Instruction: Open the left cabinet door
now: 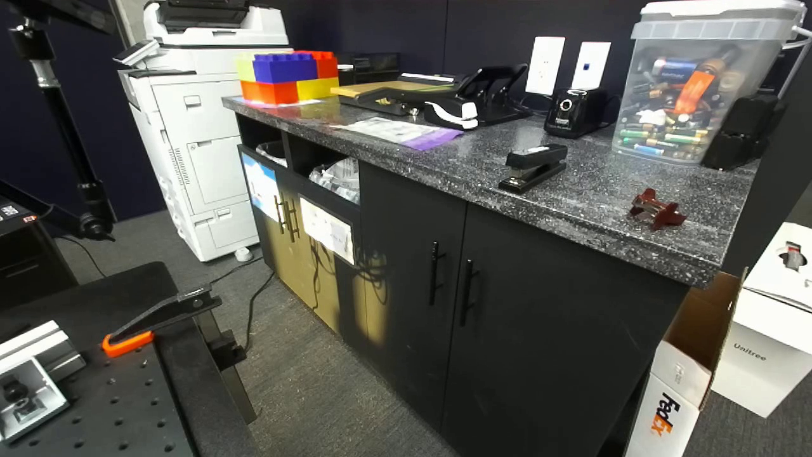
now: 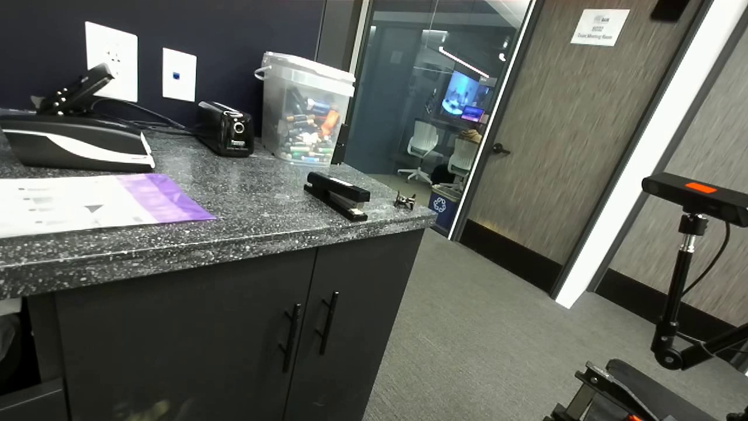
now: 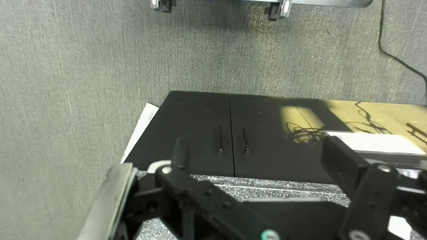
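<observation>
1. Closest in the wrist view is the gripper (image 3: pixel 261 152), its two fingers (image 3: pixel 343 163) spread wide apart with nothing held between them.
2. In an exterior view, a black perforated table (image 1: pixel 143 412) takes up the near corner, with an orange-and-black clamp (image 1: pixel 181 309) at its edge.
3. Across the floor (image 1: pixel 317 393), the right cabinet door (image 1: pixel 545 330) is closed, its slim handle (image 1: pixel 467 292) set close to the panel's left-hand edge.
4. Just beside it and farther along is the left cabinet door (image 1: pixel 406 285), a flat black panel under the counter (image 1: pixel 609 190). It too is closed, meeting its neighbour edge to edge, with a matching handle (image 1: pixel 434 273) near its right-hand edge. In the wrist view that handle shows between the fingertips, well beyond them.
5. The speckled counter runs above both doors; a black stapler (image 1: pixel 534 166) sits near its front edge, and a small dark-red spool (image 1: pixel 663 212) near the corner.
6. Behind these, toward the wall (image 1: pixel 482 38), stand a lidded clear tub (image 1: pixel 717 30) packed with small items (image 1: pixel 688 89) and, near it, a black pencil sharpener (image 1: pixel 574 111).
7. Farthest back in an exterior view, a white copier (image 1: pixel 216 120) stands past the counter's far end.
</observation>
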You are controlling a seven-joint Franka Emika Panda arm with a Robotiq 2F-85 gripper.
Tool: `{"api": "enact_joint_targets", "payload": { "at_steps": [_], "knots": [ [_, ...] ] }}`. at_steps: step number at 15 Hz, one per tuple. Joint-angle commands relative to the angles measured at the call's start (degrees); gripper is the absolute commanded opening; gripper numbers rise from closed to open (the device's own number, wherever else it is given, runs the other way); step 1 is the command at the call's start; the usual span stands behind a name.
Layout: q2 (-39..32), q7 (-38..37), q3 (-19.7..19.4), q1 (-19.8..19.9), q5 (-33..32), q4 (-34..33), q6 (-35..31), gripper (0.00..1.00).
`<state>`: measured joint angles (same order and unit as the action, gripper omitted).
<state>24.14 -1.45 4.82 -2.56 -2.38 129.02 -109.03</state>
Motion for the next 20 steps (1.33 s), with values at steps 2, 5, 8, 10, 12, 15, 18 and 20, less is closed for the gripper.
{"api": "enact_joint_targets", "payload": {
  "at_steps": [2, 5, 8, 10, 12, 15, 18, 20],
  "knots": [
    [-11.89, 0.9, -2.48, 1.44, -1.06, 3.28, -14.13, 1.0],
    [-23.05, -0.78, -2.08, 1.39, -2.42, 2.61, -22.54, 1.0],
    [-34.92, -2.53, -1.71, 0.31, -5.11, 0.16, -30.28, 1.0],
    [-42.72, -4.99, -2.27, -1.31, -8.56, -2.21, -35.17, 1.0],
    [-50.14, -8.45, -3.99, -4.17, -12.85, -5.55, -39.04, 1.0],
    [-59.09, -12.04, -7.48, -9.17, -16.9, -11.17, -41.83, 1.0],
    [-66.09, -14.69, -11.33, -13.93, -19.22, -16.7, -44.32, 1.0],
    [-69.82, -15.52, -13.4, -16.11, -19.55, -20.32, -46.32, 1.0]
  ]
}}
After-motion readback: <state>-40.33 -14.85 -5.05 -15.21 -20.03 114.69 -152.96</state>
